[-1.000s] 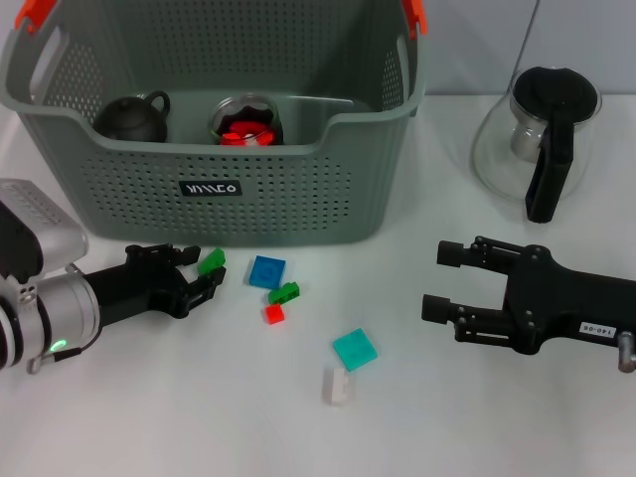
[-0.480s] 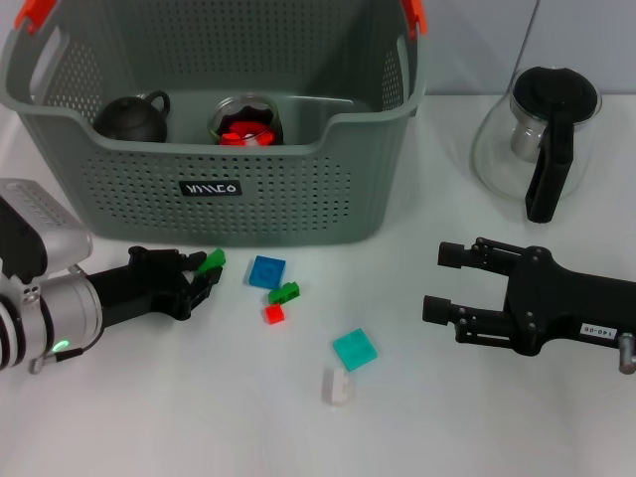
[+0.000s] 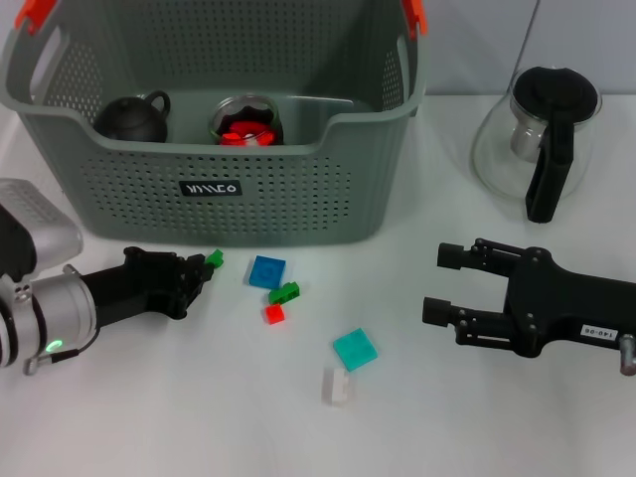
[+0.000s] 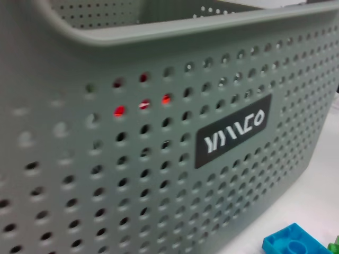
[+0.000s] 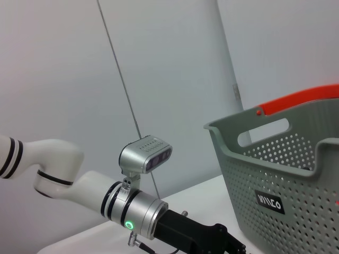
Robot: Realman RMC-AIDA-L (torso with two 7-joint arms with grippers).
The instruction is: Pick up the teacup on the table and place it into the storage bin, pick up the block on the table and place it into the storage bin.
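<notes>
The storage bin [image 3: 214, 129] is set along the far edge of the table [image 3: 149, 417], toward its left corner, open-topped so things can be dropped in. A dark teacup [image 3: 134, 117] is already held inside it, at the left, beside a glass jar [image 3: 246, 121]. The right gripper [image 3: 442, 281] is kept idle near the right edge, fingers spread and empty. The left gripper [image 3: 202, 270] is laid low before the bin, fingers closed on a small green block [image 3: 214, 258], judged gripped for lifting. Other blocks are scattered nearby.
</notes>
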